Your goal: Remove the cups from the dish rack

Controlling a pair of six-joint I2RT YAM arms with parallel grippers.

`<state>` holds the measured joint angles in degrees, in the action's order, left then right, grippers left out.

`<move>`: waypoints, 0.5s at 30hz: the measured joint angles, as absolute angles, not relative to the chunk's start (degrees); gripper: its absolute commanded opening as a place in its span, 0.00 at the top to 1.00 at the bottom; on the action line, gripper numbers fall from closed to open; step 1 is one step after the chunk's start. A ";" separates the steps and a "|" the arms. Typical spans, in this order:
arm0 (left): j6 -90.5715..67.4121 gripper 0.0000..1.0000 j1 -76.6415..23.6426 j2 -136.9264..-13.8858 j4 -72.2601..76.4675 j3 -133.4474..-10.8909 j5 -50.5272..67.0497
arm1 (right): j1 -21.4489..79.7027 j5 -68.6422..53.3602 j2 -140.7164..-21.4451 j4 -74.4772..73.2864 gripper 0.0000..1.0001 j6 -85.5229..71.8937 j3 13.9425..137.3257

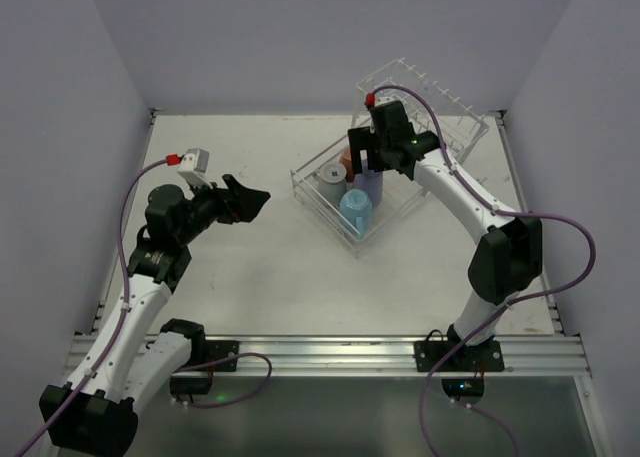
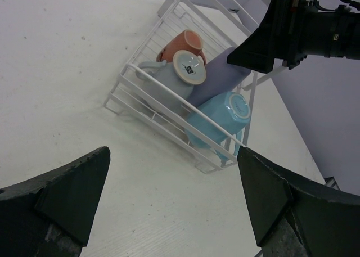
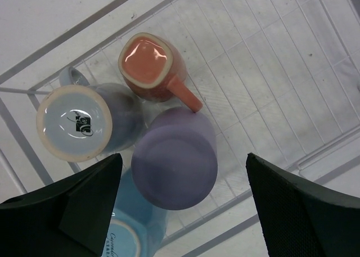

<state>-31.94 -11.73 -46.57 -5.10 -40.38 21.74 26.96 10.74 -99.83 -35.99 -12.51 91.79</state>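
Observation:
The white dish rack (image 1: 320, 209) stands right of centre, and its low basket holds all four cups. The lavender cup (image 3: 174, 167) stands upside down. Beside it are the salmon-pink cup (image 3: 147, 66), the grey-blue cup (image 3: 84, 125) and the light blue cup (image 3: 132, 229). My right gripper (image 1: 366, 163) hangs open just above the lavender cup (image 1: 369, 187), one finger on each side, not touching it. My left gripper (image 1: 250, 199) is open and empty over the bare table left of the rack. The left wrist view shows the rack (image 2: 208, 168) and the cups ahead of it.
The rack's raised tilted tier (image 1: 430, 97) stands behind the basket, near the back right wall. Walls close the table on three sides. A metal rail (image 1: 330, 352) runs along the near edge. The right arm (image 2: 298, 26) reaches over the basket.

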 measured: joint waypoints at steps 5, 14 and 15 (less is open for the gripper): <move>-31.94 0.01 -11.73 -46.54 -4.71 -40.38 22.20 | 26.96 10.66 -100.25 -36.05 0.16 -12.34 92.29; -31.92 0.00 -11.73 -46.59 -4.75 -40.38 22.81 | 26.96 9.82 -101.30 -35.86 0.20 -12.38 92.44; -31.92 0.01 -11.73 -46.63 -4.75 -40.38 22.85 | 26.96 9.63 -101.36 -35.79 0.20 -12.38 92.44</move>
<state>-31.92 -11.73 -46.63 -4.75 -40.38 22.85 26.96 9.63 -101.36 -35.79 -12.38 92.44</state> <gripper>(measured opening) 0.996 0.810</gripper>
